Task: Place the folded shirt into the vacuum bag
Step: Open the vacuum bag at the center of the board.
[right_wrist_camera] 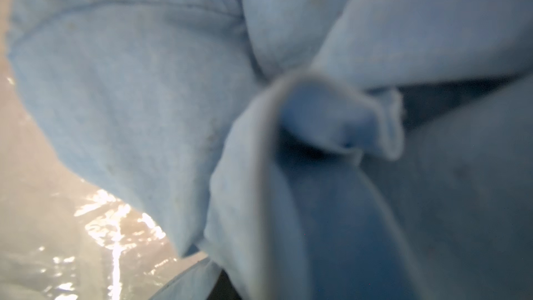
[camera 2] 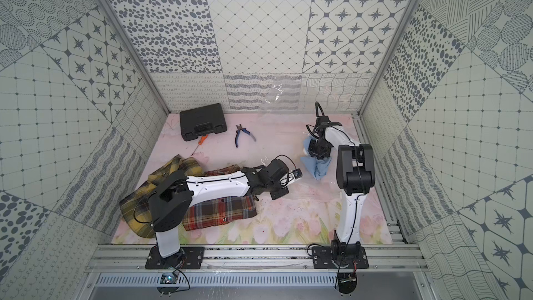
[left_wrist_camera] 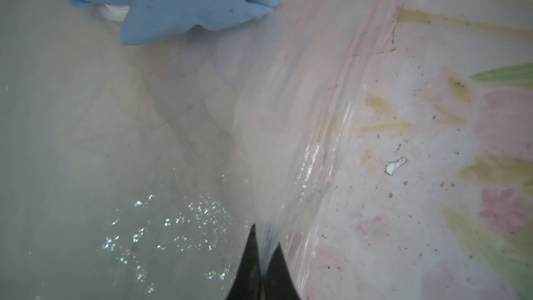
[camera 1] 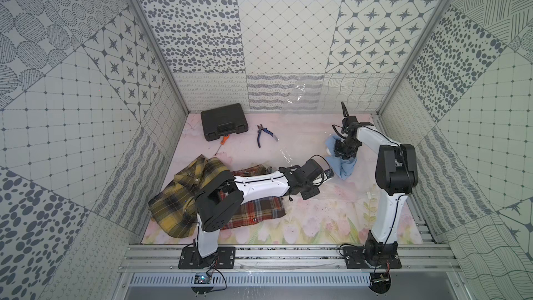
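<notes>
Floral tabletop (camera 1: 317, 226): outstretched left claw (left_wrist_camera: 265, 239) tight on vacuum bag (left_wrist_camera: 288, 116), downturned right claw (camera 1: 342, 155) tight on blue shirt (camera 1: 346, 170).

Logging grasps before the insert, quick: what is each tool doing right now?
Left tool: closed, pinching the vacuum bag.
Right tool: closed on the bunched blue shirt.
</notes>
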Robot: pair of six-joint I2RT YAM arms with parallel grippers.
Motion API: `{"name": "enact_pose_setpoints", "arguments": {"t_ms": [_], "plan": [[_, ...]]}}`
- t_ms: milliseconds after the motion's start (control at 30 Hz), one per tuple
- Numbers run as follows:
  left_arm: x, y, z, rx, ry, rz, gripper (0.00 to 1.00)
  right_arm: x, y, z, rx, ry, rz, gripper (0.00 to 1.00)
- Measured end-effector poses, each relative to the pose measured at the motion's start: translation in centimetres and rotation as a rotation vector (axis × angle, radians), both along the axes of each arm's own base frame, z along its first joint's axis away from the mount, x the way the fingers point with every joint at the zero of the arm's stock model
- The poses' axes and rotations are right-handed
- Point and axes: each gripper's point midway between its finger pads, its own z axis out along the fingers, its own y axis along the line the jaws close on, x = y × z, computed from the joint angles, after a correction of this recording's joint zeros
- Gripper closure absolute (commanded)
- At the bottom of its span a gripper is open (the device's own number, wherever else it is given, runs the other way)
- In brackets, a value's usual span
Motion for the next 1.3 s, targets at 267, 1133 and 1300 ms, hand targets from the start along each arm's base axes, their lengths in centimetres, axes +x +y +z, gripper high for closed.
{"name": "enact_pose_setpoints", "arguments": {"t_ms": [267, 1133, 1300], "plan": [[1.1, -0.3, -2.8, 0.032, 0.039, 0.112, 1.00, 4.1, 4.5, 1.0, 0.010, -0.051, 0.101, 1.00], [15.3, 0.6, 5.9, -0.157, 0.106, 0.344, 0.99, -20.7, 9.1, 18.8, 0.347, -0.390, 0.469, 1.00], [15.4, 0.3, 7.9, -0.193, 0.146, 0.345, 0.99, -21.2, 11.1, 16.0, 0.320, -0.339, 0.567, 1.00]]}}
